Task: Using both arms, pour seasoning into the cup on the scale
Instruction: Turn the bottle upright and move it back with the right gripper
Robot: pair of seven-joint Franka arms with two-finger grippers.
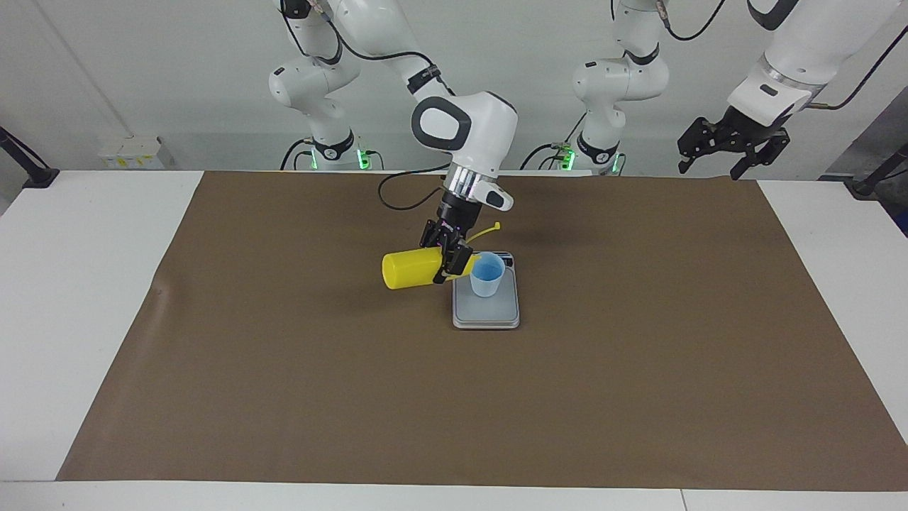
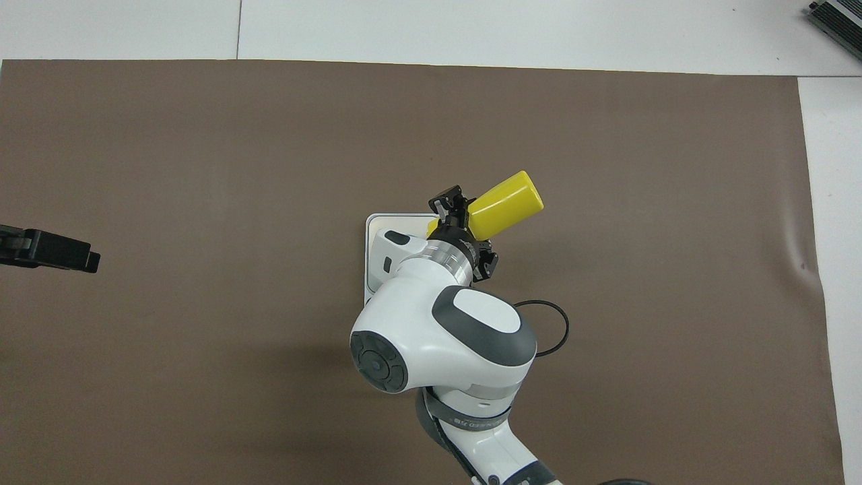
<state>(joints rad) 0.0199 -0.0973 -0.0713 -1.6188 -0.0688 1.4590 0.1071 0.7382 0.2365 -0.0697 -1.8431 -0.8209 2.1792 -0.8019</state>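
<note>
Right gripper (image 1: 450, 261) clamped, left gripper (image 1: 731, 145) raised, spread.

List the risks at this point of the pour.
1. The right gripper holds the seasoning bottle tipped sideways with its nozzle at the cup's rim; a small drift could spill onto the scale.
2. The light cup stands unheld, so a nudge may topple it; the left gripper waits away.

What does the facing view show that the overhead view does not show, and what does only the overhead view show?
Only the facing view shows the cup standing on the scale, with the bottle's nozzle at its rim, and how high the left gripper is raised at the left arm's end of the table, waiting. Only the overhead view shows the bottle's flat base. Both show the right gripper shut on the tipped seasoning bottle, the scale's edge, and the brown mat.
</note>
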